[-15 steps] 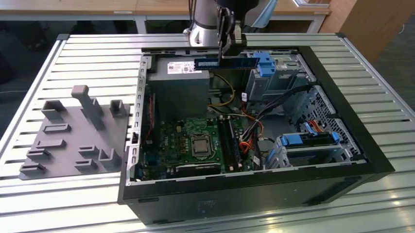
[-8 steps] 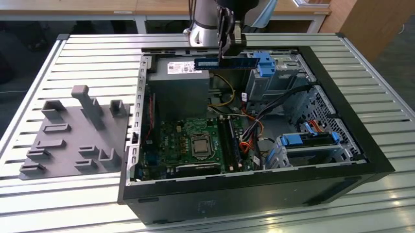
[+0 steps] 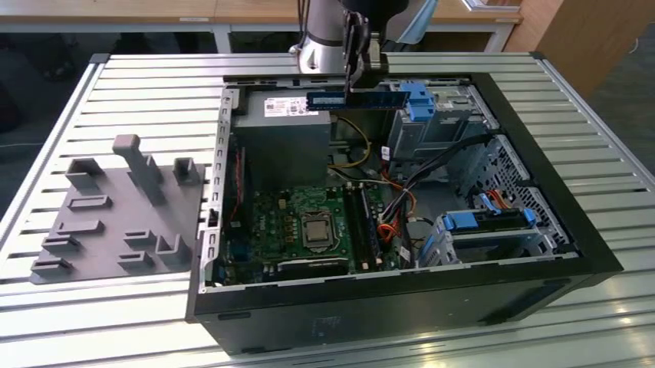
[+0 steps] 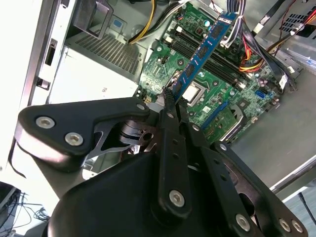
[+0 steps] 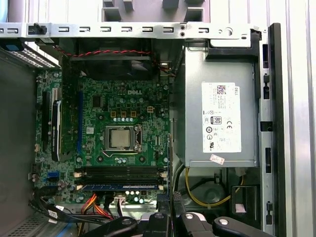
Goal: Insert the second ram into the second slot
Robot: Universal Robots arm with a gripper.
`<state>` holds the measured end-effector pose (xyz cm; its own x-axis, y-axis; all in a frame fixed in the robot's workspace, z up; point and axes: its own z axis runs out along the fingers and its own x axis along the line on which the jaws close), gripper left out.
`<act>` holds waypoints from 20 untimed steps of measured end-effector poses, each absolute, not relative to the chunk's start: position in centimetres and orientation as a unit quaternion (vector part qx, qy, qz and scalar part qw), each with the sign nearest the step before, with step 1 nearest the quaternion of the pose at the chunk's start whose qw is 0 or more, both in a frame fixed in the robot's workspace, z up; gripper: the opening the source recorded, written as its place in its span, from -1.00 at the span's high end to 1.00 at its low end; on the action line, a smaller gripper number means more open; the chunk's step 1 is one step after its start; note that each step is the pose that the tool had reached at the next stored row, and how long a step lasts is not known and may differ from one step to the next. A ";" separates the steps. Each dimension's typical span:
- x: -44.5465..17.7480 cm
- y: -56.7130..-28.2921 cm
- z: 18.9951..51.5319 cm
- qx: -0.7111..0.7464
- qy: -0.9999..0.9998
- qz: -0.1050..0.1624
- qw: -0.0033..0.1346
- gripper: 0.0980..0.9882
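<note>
Ram (image 3: 330,100) held above case (image 3: 409,322) containing motherboard (image 3: 297,222).

Fingers (image 4: 171,123) clamp the second ram (image 4: 201,55) — green motherboard (image 4: 160,69) beneath.

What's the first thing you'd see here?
A big black computer case lies open on the slatted table, its green motherboard showing inside. In the exterior view the gripper pinches the second ram, a thin blue stick, in the air above the open case.
</note>
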<state>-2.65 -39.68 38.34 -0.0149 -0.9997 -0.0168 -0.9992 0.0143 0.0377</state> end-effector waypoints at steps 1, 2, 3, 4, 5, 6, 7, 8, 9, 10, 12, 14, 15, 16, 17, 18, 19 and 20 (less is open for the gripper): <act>-2.7 -39.7 38.3 0.701 -0.712 -0.019 0.007 0.90; -2.7 -39.7 38.3 0.701 -0.713 -0.019 0.007 0.90; -2.6 -39.7 38.3 0.701 -0.713 -0.019 0.007 0.90; -2.7 -39.7 38.3 0.700 -0.713 -0.019 0.007 0.90; -2.6 -39.7 38.3 0.700 -0.714 -0.019 0.007 0.90; -2.7 -39.7 38.3 0.700 -0.714 -0.019 0.007 0.90; -2.6 -39.7 38.3 0.699 -0.714 -0.019 0.007 0.90; -2.7 -39.7 38.3 0.699 -0.715 -0.019 0.007 0.90; -2.6 -39.7 38.3 0.699 -0.715 -0.019 0.007 0.90; -2.7 -39.7 38.3 0.699 -0.715 -0.019 0.007 0.90; -2.7 -39.7 38.3 0.698 -0.716 -0.019 0.007 0.90; -2.7 -39.7 38.3 0.697 -0.717 -0.019 0.007 0.90; -2.7 -39.7 38.3 0.697 -0.717 -0.019 0.007 0.90; -2.7 -39.7 38.3 0.697 -0.717 -0.019 0.007 0.90; -2.7 -39.7 38.3 0.696 -0.718 -0.019 0.007 0.90; -2.7 -39.7 38.3 0.696 -0.718 -0.019 0.007 0.90; -2.7 -39.7 38.3 0.696 -0.718 -0.019 0.007 0.90; -2.6 -39.7 38.3 0.695 -0.718 -0.019 0.007 0.90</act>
